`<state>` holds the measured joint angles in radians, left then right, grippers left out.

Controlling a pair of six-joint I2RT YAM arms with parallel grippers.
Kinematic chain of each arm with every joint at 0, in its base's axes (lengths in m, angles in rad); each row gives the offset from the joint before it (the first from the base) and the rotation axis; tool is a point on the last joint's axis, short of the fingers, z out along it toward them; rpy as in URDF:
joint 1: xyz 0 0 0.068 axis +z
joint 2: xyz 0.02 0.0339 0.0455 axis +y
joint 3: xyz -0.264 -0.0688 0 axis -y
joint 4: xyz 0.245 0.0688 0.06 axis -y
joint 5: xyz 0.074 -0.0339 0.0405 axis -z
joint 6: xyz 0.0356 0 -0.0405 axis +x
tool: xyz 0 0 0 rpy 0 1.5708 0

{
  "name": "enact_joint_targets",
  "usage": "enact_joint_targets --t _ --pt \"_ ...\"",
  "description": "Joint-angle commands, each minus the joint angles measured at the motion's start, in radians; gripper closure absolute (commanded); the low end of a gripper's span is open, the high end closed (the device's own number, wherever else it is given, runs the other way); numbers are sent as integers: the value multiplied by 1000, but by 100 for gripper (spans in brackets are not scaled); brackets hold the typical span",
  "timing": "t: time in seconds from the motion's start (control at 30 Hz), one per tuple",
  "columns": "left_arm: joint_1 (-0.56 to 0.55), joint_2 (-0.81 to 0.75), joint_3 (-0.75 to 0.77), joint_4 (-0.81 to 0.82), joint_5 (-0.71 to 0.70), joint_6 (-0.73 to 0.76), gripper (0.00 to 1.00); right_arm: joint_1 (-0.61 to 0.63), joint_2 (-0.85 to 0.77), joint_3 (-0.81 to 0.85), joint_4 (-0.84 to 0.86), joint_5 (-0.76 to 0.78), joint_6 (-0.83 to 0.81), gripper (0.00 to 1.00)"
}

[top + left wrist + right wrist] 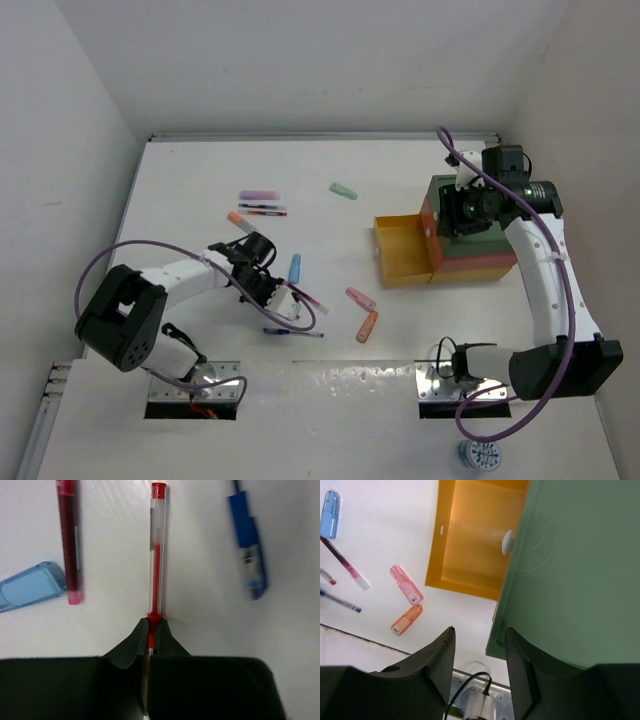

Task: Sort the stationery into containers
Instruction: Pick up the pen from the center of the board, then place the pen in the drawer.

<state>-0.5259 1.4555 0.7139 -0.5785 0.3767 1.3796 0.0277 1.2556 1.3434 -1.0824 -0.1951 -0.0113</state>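
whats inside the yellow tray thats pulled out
Nothing shows in the yellow tray: its visible floor is bare. Its rear part runs under the green tray, so anything back there is hidden.

Yellow tray (470, 535) apparently unobstructed above.

The red pen (158, 555) has a clear, glossy plastic barrel — the blue marker (30, 586) is translucent plastic. The table (200, 540) is smooth, faintly sheened. The left fingers (131, 647) are matt black plastic; the green tray (580, 570) is smooth, lightly scuffed.
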Motion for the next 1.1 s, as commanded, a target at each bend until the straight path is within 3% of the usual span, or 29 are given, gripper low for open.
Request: enact_joint_targets --t 0.0,0.2,0.33,0.43,0.47,0.57,0.63,0.83,1.07 --pt "-26 -82 -10 -87 -1 7 100 -5 -4 36 16 -27 4 56" --pt "-39 -150 168 -165 74 -141 100 -3 -10 40 16 -29 4 56" --pt "-60 -130 337 -97 195 -464 100 -5 -5 42 16 -30 4 56" --pt "-92 -106 415 87 272 -878 100 -5 -1 46 16 -32 4 56" --pt "-106 -101 420 233 240 -1150 100 -5 1 49 16 -30 4 56" --pt "-178 -54 458 356 41 -1579 100 -15 5 57 19 -30 40 56" --pt "-215 30 542 345 -21 -1771 100 -23 14 65 18 -32 56 56" --pt "-258 245 694 419 34 -2126 100 -97 54 121 7 -90 97 56" --pt "-286 437 815 466 114 -2240 100 -123 74 148 7 -118 114 56"
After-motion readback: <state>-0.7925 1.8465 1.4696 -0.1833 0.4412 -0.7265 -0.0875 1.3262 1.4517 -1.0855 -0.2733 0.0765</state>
